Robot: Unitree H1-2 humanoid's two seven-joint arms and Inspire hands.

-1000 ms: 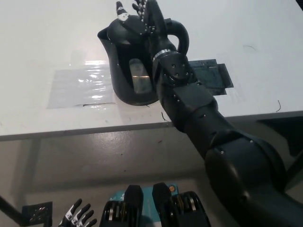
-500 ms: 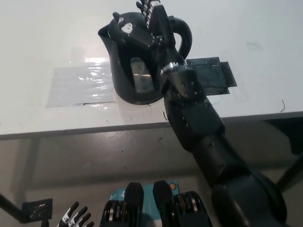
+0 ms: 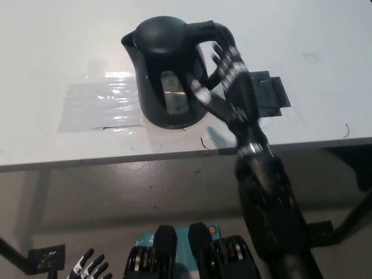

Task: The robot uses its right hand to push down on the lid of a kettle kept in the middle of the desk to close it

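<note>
kettle (image 3: pixel 168 72) upright mid tabletop (image 3: pixel 46 52), lid (image 3: pixel 161 34) looks seated flat, so closing likely done. right hand (image 3: pixel 229 78) beside handle, fingers apart, blurred, holding nothing. left hand (image 3: pixel 88 268) low, state unclear.

Right hand (image 3: pixel 229 87) raised, fingers spread — left hand (image 3: pixel 87 268) low.
</note>
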